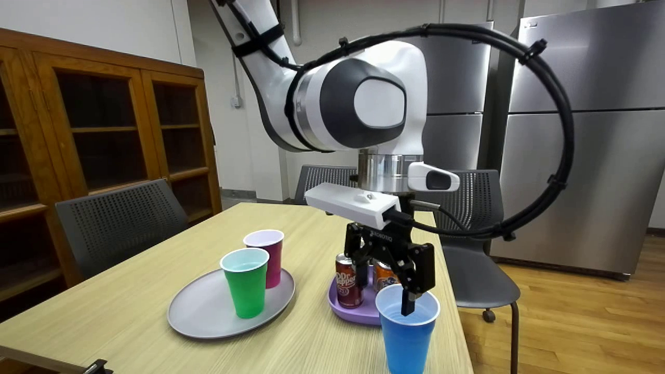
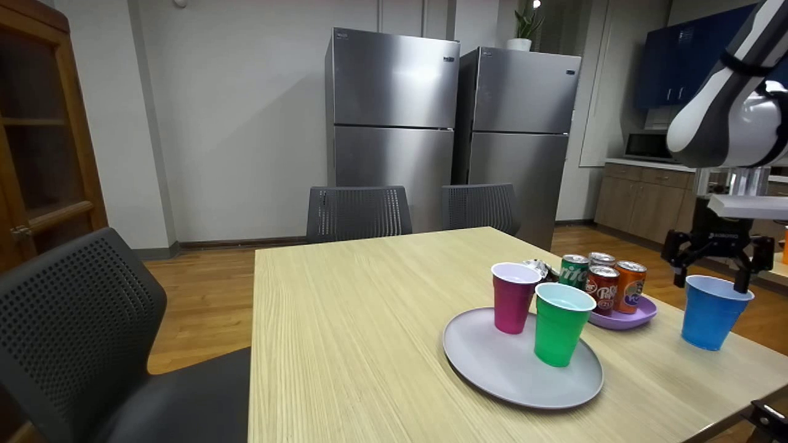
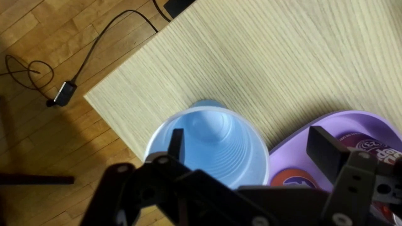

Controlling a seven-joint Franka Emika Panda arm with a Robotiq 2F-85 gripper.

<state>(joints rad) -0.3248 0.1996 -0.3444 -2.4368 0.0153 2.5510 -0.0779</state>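
Observation:
My gripper (image 1: 385, 291) points down with its jaws wide apart and nothing gripped between them. A blue cup (image 2: 714, 317) stands upright on the table just under it. In the wrist view one of the fingers (image 3: 177, 144) overlaps the cup's mouth; whether it dips inside or hovers above, I cannot tell. The opposite finger lies over a purple tray (image 3: 292, 150) beside the cup. That tray holds several soda cans, among them a Dr Pepper can (image 1: 348, 283) and an orange can (image 2: 630, 286). The cup's inside (image 3: 207, 131) looks bare.
A grey plate (image 1: 200, 306) bears a green cup (image 1: 247, 291) and a magenta cup (image 2: 513, 301), both upright. Crumpled foil (image 2: 540, 269) sits behind the magenta cup. The table corner (image 3: 91, 95) is close to the blue cup. Dark chairs (image 2: 360, 212) surround the table.

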